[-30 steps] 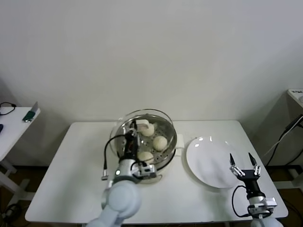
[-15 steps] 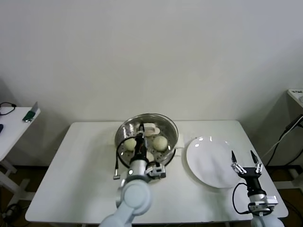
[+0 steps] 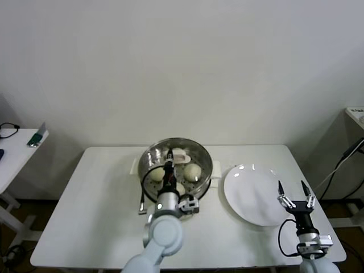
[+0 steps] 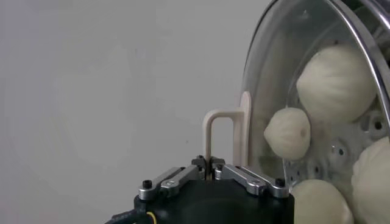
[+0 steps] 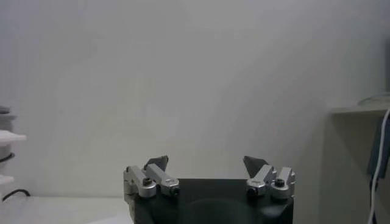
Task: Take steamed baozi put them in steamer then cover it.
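White table against a plain pale wall. Four round cream-white steamed baozi lie in the shiny perforated stainless-steel steamer at table centre; loading appears done. The left gripper is clamped on the cream handle of the round glass lid, held over the steamer and not clearly seated. One flat white plate, bare. The right gripper idles, spread wide, near the plate.

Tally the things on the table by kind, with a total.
Steamed baozi: 4, all in the steamer
Steamer: 1
Glass lid: 1, its handle pinched by the left gripper
White plate: 1, nothing on it
Total: 7
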